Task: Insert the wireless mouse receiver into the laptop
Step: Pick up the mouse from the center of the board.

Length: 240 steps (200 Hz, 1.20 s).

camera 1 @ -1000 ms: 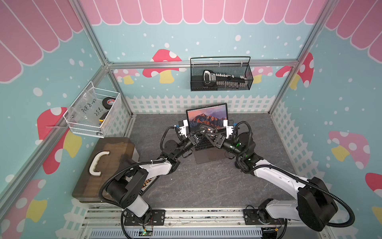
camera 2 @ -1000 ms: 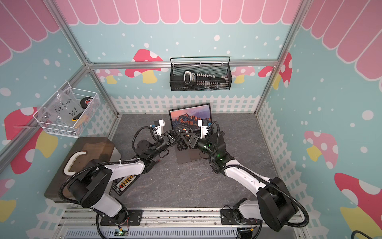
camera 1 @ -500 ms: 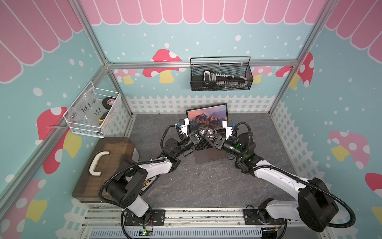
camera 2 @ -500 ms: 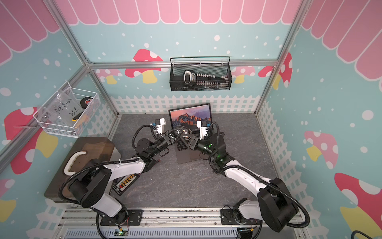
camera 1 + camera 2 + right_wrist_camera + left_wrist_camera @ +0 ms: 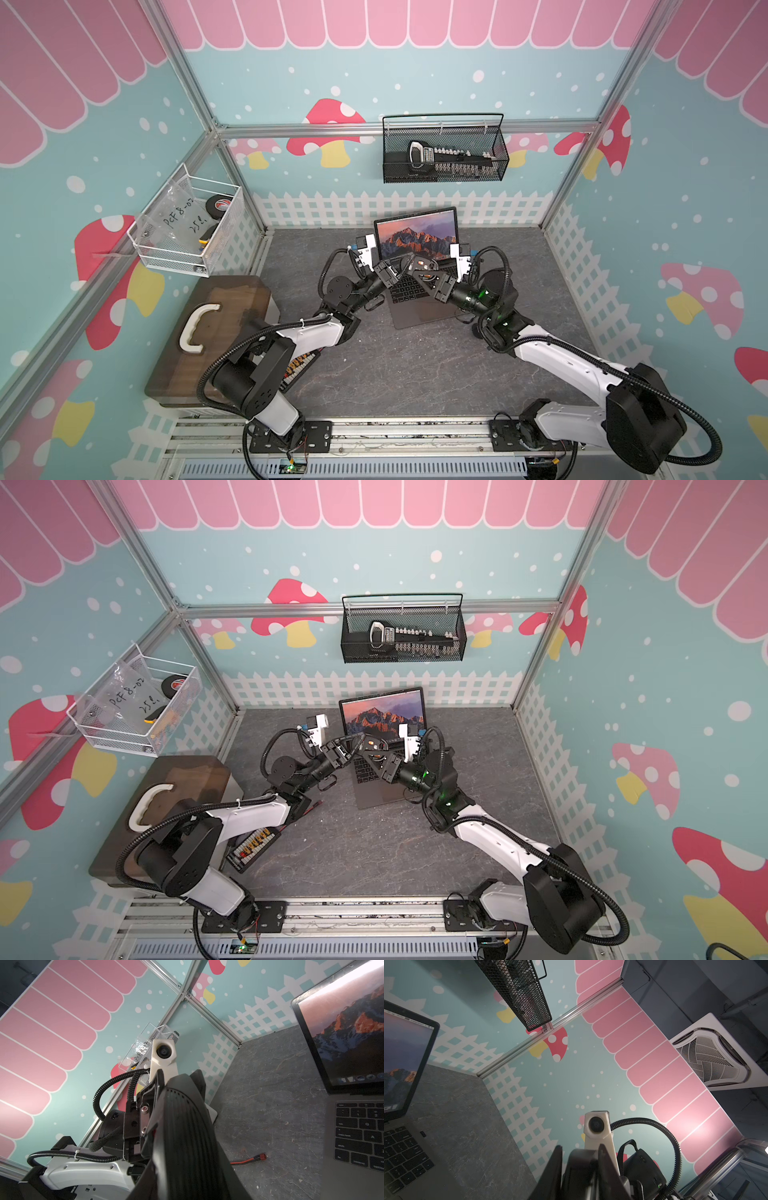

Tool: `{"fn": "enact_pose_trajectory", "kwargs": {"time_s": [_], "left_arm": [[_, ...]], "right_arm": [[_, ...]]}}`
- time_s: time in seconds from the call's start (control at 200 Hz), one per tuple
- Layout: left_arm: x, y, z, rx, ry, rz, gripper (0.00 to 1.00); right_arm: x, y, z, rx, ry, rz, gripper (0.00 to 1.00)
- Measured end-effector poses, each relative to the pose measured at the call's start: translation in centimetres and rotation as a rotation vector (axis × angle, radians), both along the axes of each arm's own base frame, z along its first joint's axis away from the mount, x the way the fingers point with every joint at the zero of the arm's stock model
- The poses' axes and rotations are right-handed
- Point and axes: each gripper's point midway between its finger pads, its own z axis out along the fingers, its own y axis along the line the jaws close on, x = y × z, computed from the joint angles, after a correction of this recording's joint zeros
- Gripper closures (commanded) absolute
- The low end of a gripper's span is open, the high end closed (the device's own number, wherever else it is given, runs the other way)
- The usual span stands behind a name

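Narrowing left end effector (image 5: 580, 1148) jaws, wider a moment ago, round the black mouse (image 5: 422, 265) clamped in right end effector (image 5: 426, 275) over the laptop (image 5: 415, 316); cannot tell if gripping yet. Probably fishing out wireless mouse receiver: not visible, so pointing and long axis unknown. Farther back, screen (image 5: 415, 239) upright, facing arms.

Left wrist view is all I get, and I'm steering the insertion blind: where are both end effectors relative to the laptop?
Observer: In both top views the left end effector and right end effector have their tips close together above the laptop keyboard.
Operator: Anything loose near the laptop?
Observer: The right wrist view shows a red-tipped plug lying on the table, off the laptop's left edge and apart from it.
Operator: What's beside my arm?
Observer: A white-handled wooden case, at the table's left side.
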Motion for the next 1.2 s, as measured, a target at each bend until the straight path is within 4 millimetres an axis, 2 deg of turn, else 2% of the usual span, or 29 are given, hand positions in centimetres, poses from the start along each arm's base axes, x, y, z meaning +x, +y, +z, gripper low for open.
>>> {"fn": "enact_pose_trajectory", "kwargs": {"time_s": [0.07, 0.17, 0.34, 0.41, 0.52, 0.58, 0.66, 0.761, 0.816, 0.956, 1.101, 1.201], "left_arm": [[-0.1, -0.1, 0.1, 0.003, -0.01, -0.001, 0.61], [-0.7, -0.8, -0.3, 0.022, -0.008, -0.027, 0.6], [-1.3, -1.4, -0.5, 0.043, -0.022, -0.05, 0.81], [-1.3, -1.2, -0.1, 0.033, -0.032, -0.049, 0.99], [-1.8, -1.0, 0.9, 0.02, -0.056, -0.056, 1.0], [-1.8, -1.0, 1.0, 0.024, -0.063, -0.049, 1.0], [-1.8, -0.9, 0.9, 0.035, -0.055, -0.038, 1.0], [-1.7, -0.8, 0.1, 0.084, -0.011, -0.016, 1.0], [-0.8, 0.1, -0.6, 0.115, 0.021, 0.038, 1.0], [0.9, 2.3, -1.7, 0.185, 0.075, 0.15, 1.0], [1.6, 3.0, -3.3, 0.241, 0.121, 0.189, 1.0], [2.1, 3.5, -4.9, 0.283, 0.163, 0.206, 1.0]], "right_arm": [[0.0, 0.0, 0.0, 0.002, 0.001, 0.001, 1.0], [0.0, 0.0, -0.1, -0.01, -0.011, 0.002, 1.0], [-0.1, 0.0, -0.1, -0.006, -0.006, 0.004, 1.0], [-0.2, 0.0, 0.4, 0.012, -0.002, 0.014, 1.0], [-0.5, 0.0, 1.2, 0.034, -0.017, 0.028, 1.0], [-0.6, 0.0, 1.4, 0.038, -0.022, 0.028, 0.91], [-0.7, -0.1, 1.3, 0.032, -0.017, 0.027, 0.66], [-0.8, -0.6, 0.4, -0.034, -0.021, 0.007, 0.43], [-0.4, -1.8, -0.6, -0.098, -0.015, -0.038, 0.31], [0.4, -5.0, -2.2, -0.29, -0.017, -0.166, 0.15], [1.6, -8.8, -3.0, -0.545, 0.031, -0.336, 0.15], [2.3, -12.0, -5.5, -0.768, 0.145, -0.446, 0.17]]}}
